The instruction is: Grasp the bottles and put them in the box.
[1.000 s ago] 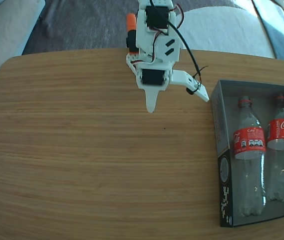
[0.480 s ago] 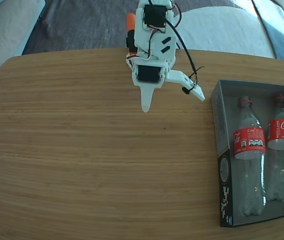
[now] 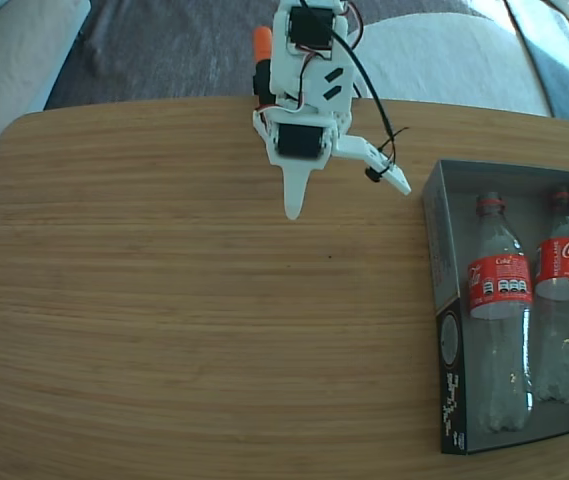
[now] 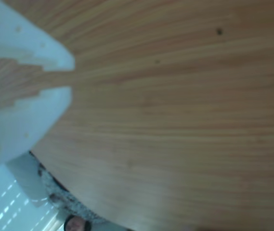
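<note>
Fixed view, near edge first: dark grey box (image 3: 442, 300) at right side of wooden table (image 3: 164, 330), black outer wall with white print facing left. Two Coca-Cola bottles lie inside, side by side, caps toward far end: left bottle (image 3: 499, 300), right bottle (image 3: 561, 290), red labels nearly touching. Middle of table bare. Far edge: white arm with gripper (image 3: 349, 200) over the table, well apart from box, fingers closed, holding nothing. Wrist view: two pale fingertips (image 4: 55, 103) close together, wood grain beyond.
</note>
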Robot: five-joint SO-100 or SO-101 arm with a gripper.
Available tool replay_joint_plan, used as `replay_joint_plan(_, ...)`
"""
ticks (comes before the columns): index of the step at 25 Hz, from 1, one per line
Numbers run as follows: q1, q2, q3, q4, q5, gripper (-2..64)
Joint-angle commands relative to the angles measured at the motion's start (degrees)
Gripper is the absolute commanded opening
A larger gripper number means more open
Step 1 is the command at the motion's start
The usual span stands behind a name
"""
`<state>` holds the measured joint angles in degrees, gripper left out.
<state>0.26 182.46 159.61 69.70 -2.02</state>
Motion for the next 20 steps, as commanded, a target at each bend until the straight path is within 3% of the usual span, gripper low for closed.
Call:
replay_joint_plan(1, 0.26, 2.46, 0.0, 0.79, -0.35, -0.3)
replay_joint_plan(20, 0.26, 3.43, 0.18, 1.41, -0.35, -0.3)
